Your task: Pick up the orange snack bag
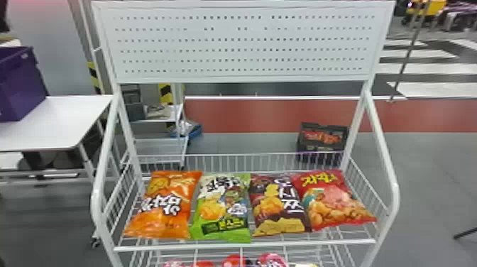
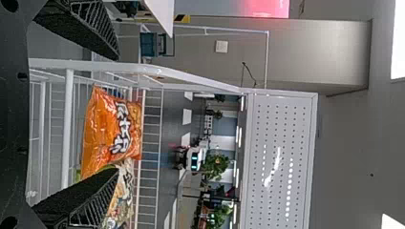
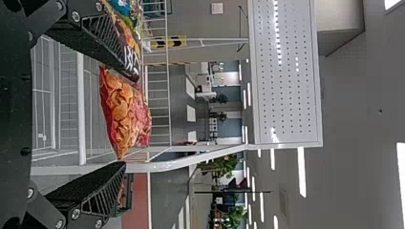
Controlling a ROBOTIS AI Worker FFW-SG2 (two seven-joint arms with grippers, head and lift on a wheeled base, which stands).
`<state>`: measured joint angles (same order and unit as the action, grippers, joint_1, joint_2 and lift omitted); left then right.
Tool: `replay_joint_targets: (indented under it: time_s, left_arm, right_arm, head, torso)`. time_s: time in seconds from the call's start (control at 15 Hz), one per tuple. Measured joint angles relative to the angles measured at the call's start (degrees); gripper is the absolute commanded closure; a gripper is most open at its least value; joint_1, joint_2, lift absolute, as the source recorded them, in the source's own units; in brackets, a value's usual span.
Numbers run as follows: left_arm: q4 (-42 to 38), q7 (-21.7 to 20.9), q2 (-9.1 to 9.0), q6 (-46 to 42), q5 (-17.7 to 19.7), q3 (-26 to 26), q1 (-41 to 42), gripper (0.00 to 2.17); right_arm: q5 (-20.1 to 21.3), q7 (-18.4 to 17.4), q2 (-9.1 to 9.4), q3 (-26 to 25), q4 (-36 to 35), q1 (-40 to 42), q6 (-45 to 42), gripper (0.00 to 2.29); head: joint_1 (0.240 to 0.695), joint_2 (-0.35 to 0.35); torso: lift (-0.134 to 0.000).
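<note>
Possibly: glossy orange snack bag [image 1: 166, 206], if pinched off-centre, drags adjacent green bag [image 1: 221, 209]; left black gripper [image 2: 118, 113], right black gripper [image 3: 131, 120]: spread.

A white rack [image 1: 245, 247] carries a perforated panel [image 1: 245, 46]. Beyond, a red band [image 1: 248, 115] crosses grey floor [image 1: 433, 170], a black crate [image 1: 319, 148] near it. Left of the rack, a purple bin [image 1: 21, 85] sits on a white table [image 1: 60, 124]. Farther off are plants [image 2: 216, 166], a grey wall [image 2: 310, 52], and lit ceiling strips [image 3: 302, 171].

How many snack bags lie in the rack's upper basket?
4, in one row: the orange bag far left, then the green bag, the brown bag, and the red bag far right.
</note>
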<state>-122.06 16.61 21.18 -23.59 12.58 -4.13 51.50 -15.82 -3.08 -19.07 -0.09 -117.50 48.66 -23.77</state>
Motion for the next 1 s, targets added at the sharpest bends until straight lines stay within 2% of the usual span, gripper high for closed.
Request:
replay_joint_targets:
  time_s: [0.73, 1.0]
  left_arm:
    - [0.01, -0.08, 0.0, 0.0, -0.08, -0.1, -0.13, 0.04]
    - [2.26, -0.47, 0.12, 0.6, -0.42, -1.44, -3.86, 0.04]
  right_arm:
    - [0.0, 0.0, 0.0, -0.09, -0.09, 0.14, -0.15, 0.17]
    - [0.0, 0.0, 0.06, -0.08, -0.06, 0.11, -0.17, 0.17]
  head:
    - [0.499, 0.0]
    - [0.499, 0.0]
  torso:
    - [0.0]
    - [0.0]
